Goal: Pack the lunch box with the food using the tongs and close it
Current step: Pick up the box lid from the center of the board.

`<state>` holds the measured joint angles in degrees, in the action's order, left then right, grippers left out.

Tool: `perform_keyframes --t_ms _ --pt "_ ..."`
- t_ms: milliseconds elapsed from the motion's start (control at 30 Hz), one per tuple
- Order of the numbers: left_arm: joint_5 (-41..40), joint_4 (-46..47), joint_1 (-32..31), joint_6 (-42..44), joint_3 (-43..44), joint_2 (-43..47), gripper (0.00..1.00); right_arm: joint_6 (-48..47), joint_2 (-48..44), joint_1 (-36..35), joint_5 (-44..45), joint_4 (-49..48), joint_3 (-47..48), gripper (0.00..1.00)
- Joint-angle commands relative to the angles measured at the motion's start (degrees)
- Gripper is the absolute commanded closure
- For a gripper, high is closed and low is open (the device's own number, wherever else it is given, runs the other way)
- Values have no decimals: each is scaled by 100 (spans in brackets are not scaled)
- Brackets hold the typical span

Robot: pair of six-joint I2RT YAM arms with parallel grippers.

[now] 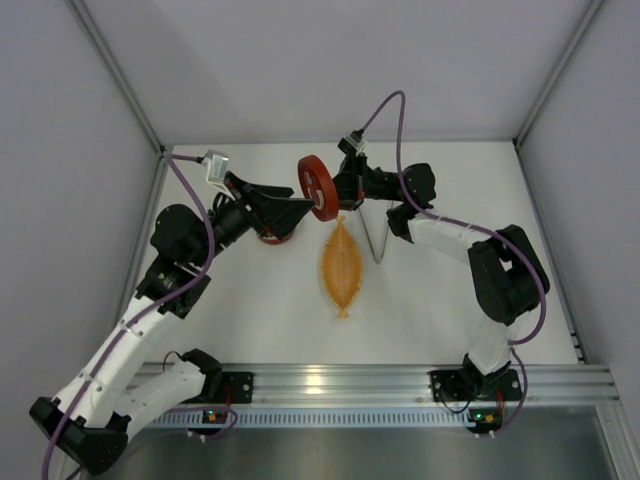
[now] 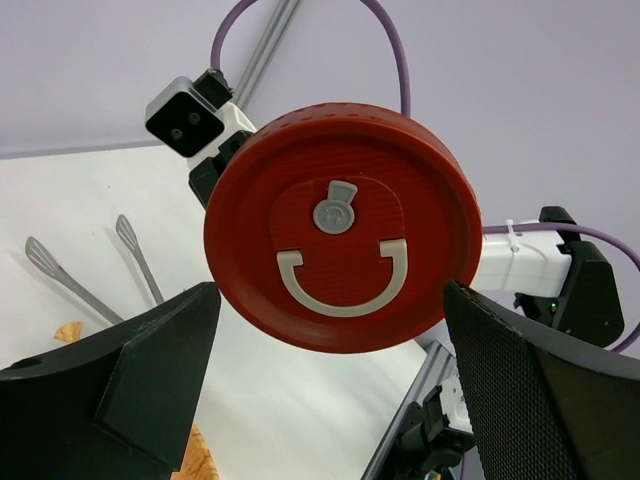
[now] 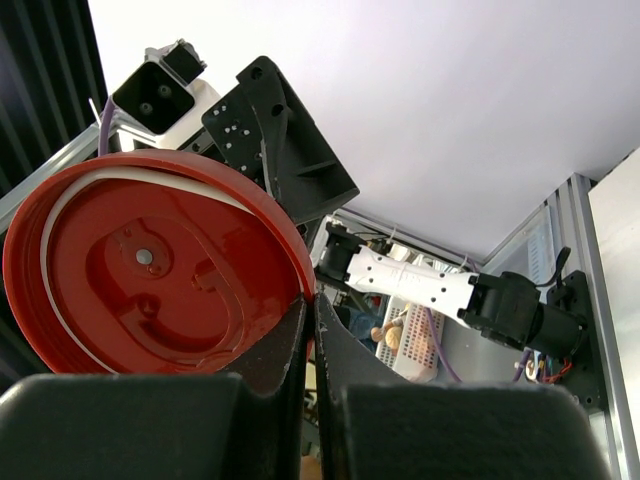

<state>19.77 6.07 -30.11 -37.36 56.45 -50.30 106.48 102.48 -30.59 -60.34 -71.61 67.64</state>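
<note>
- The lid (image 1: 320, 187) is hanging on edge just beyond the far tip of the orange tray (image 1: 341, 262). The right gripper (image 3: 312, 310) is pinching its rim, fingers together on it.
- The left gripper (image 2: 332, 300) is standing wide apart, flanking the lid without touching.
- The lid is looking stiff, light and smooth, so a hold across the rim probably suits it best.
- The lunch box (image 1: 277, 237) is sitting left of the tray's far tip, its contents hidden under the left gripper.
- The tongs (image 1: 375, 235) are lying just right of the tray.

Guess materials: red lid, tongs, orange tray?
Lid: likely moulded plastic, matte red with a fine ribbed texture and a raised pale grey mark; the underside looks glossier. Tongs: metal by the look, slim and silvery with a bright sheen. Orange tray: probably plastic, ribbed like a leaf; too small to be sure.
</note>
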Motion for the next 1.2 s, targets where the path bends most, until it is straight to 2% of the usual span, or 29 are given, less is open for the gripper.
perform_keyframes --t_ms 0,367,867,1167 --pt "264 439 -13 -16 -11 -14 3 -180 -193 -88 39 -1021 303 100" --pt "545 975 -13 -201 -20 -278 3 -250 -219 -88 13 -916 303 100" --pt "361 1142 -4 -263 191 -630 3 -338 -307 -114 -40 -793 311 100" --pt "396 1143 -13 -263 314 -674 12 -444 -334 -140 -84 -635 347 100"
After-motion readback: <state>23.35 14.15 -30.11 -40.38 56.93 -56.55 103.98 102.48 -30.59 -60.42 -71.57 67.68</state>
